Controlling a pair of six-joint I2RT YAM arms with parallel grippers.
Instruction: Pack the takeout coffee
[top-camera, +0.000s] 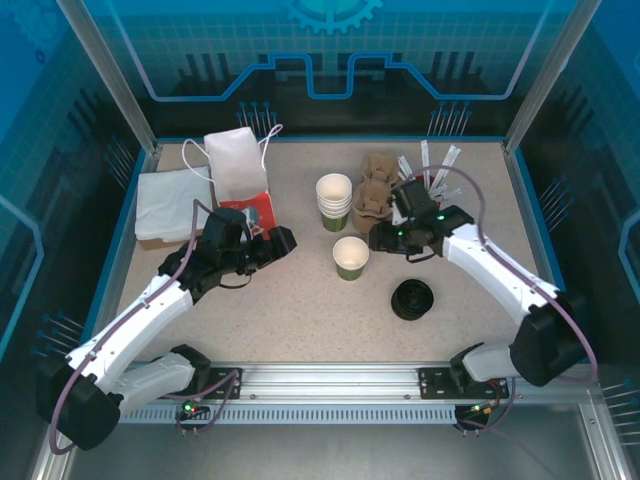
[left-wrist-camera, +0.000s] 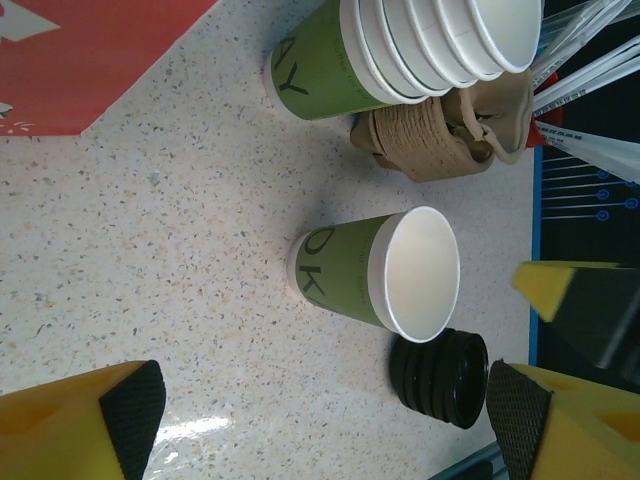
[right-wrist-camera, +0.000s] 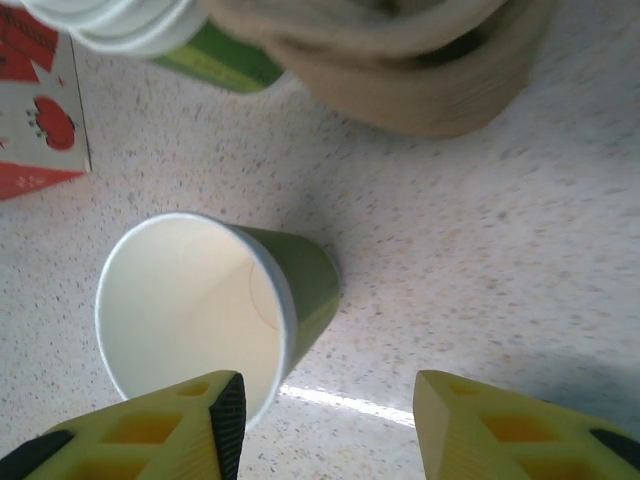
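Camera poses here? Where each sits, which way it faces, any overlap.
Top external: above and behind the bases, looking down at the table; both arms, left tool, right tool show.
Left wrist: left arm, facing the lidless green cup and black lid stack; left fingers show.
Right wrist: right arm, looking down into that cup; right fingers show.
All share that cup.

Green cup (top-camera: 350, 257) (cream-lined) upright on table (top-camera: 300, 315)
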